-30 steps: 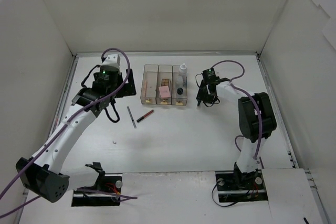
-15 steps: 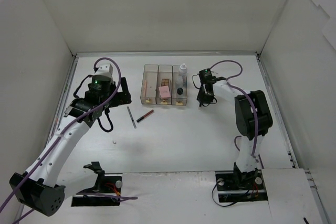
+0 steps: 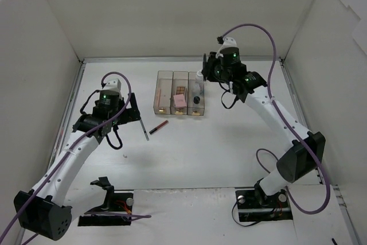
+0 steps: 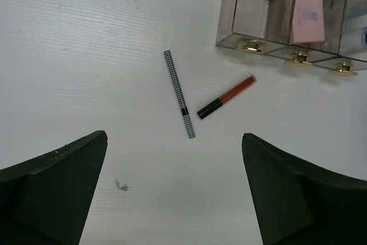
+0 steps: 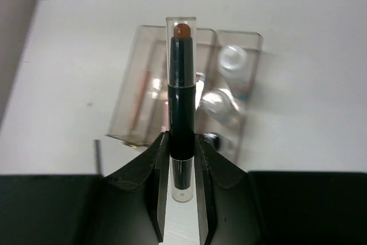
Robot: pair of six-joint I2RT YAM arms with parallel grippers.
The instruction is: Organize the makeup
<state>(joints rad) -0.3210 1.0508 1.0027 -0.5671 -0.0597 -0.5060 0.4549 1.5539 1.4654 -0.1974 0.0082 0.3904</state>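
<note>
Right wrist view: the right gripper (image 5: 182, 159) is clenched on a black lip crayon (image 5: 182, 84) pointing up the frame centre, with the clear three-compartment box (image 5: 135, 101) beyond it. In the left wrist view, the left gripper (image 4: 174, 159) is spread wide above a checkered pencil (image 4: 179, 93) and a red pencil (image 4: 226, 97), which lie just beside each other at mid-frame.

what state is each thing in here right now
left end effector, open, empty
right end effector, shut on the dark stick
dark stick, gripped, clear cap on
checked pencil, lying flat on the table
red pencil, lying flat on the table
clear box, open at the top
pink pad, inside the box's middle compartment
</note>
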